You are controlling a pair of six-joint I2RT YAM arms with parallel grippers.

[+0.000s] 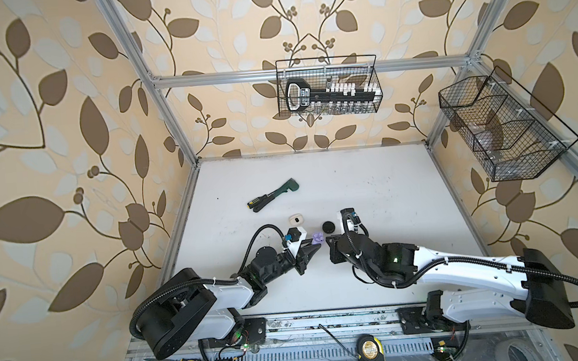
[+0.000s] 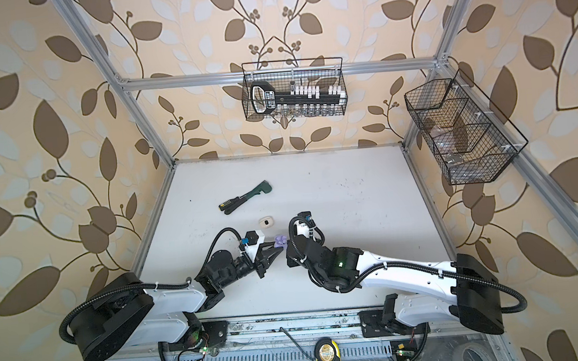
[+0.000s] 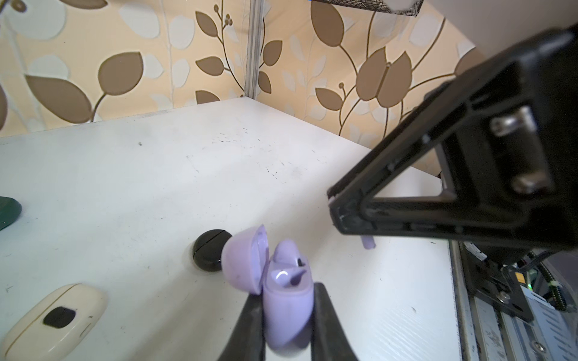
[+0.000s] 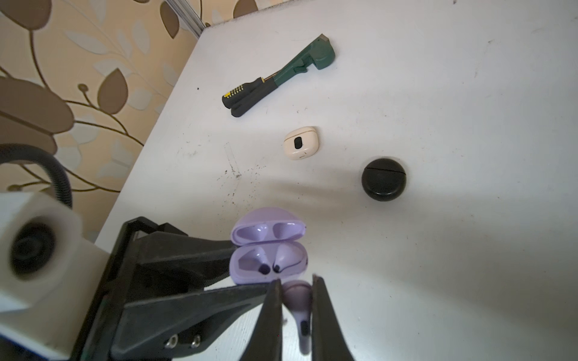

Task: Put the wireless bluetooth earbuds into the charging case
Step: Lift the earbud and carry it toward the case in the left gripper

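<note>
A lilac charging case [image 4: 250,265] stands with its lid [image 4: 269,229] swung open, and my left gripper [image 3: 287,290] is shut on its body [image 3: 287,312]. In both top views that case [image 1: 317,237] [image 2: 280,240] shows just past the left gripper [image 1: 316,248]. One lilac earbud [image 4: 289,254] sits in one socket; the socket beside it is empty. My right gripper [image 4: 296,281] is shut on a second lilac earbud [image 4: 298,300], stem pointing down, right beside the case's near edge. Its stem [image 3: 368,242] pokes out below the right gripper [image 3: 336,212]. No other earbuds are in view.
A closed cream case [image 4: 301,143] and a closed round black case [image 4: 383,178] lie just beyond the lilac one. Farther back lies a green-handled tool [image 4: 281,78]. Wire baskets [image 1: 328,86] [image 1: 502,129] hang on the walls. A tape measure [image 1: 370,349] sits on the front rail.
</note>
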